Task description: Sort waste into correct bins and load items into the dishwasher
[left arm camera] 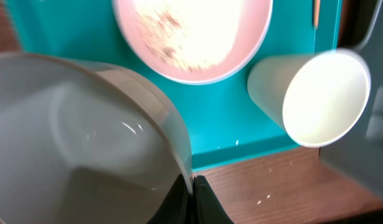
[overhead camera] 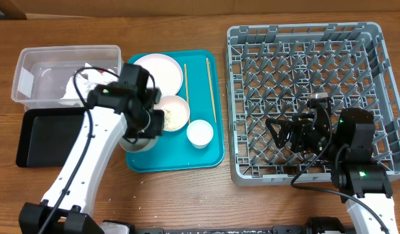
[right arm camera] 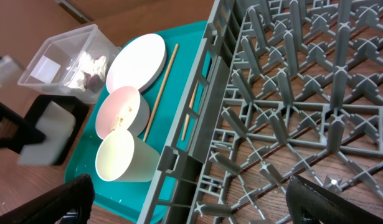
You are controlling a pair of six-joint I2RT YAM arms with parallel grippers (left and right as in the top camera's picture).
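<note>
No words, numbers or signs could be read anywhere. The paper scraps (overhead camera: 75, 91) in the clear tub (overhead camera: 24, 65) had red marks, but those were too small to read.

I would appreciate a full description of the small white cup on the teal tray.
The small white cup is a plain, smooth, handleless tumbler, seemingly plastic, tapering slightly toward its base. It stands upright, mouth up and empty, on the teal plastic tray, close beside the pale pink bowl holding rice grains. Nothing grips it.

White arm links (overhead camera: 110, 127) with black joints (overhead camera: 131, 84) and cables (overhead camera: 86, 136).
</note>
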